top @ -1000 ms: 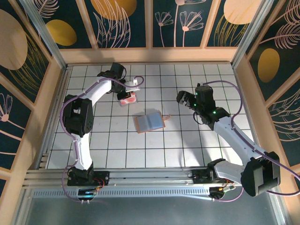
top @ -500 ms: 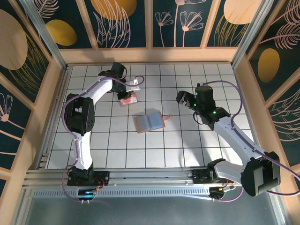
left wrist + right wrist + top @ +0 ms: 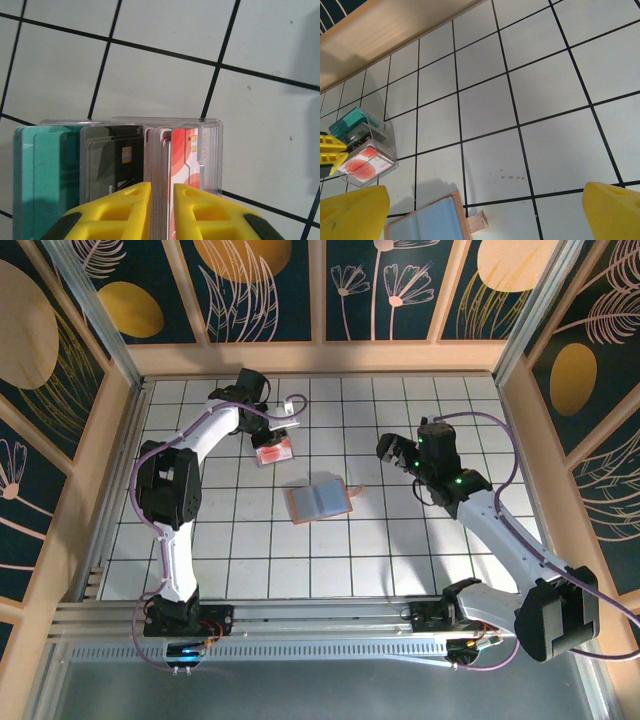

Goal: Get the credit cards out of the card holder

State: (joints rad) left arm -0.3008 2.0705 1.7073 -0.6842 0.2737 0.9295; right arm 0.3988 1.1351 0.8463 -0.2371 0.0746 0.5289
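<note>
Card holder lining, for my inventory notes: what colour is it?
Greyish-blue; the card holder lies open, best seen in the top external view.

Teal, black and red-and-white credit cards [image 3: 112,165], tan card holder [image 3: 320,500] with grey-blue pockets, white table [image 3: 400,560] gridded black.

Two arms out over the table [image 3: 400,570]: left tool [image 3: 272,432] almost closed, right tool [image 3: 398,453] spread wide.

On the left, reaching far forward with the forearm angled to the right and the wrist tipped down, yellow fingers [image 3: 120,212] only a narrow slit apart, grip unclear. On the right, folded at the elbow near the base, stretching forward and to the left, wrist raised above the table, yellow fingers [image 3: 350,215] parted to their widest.
</note>
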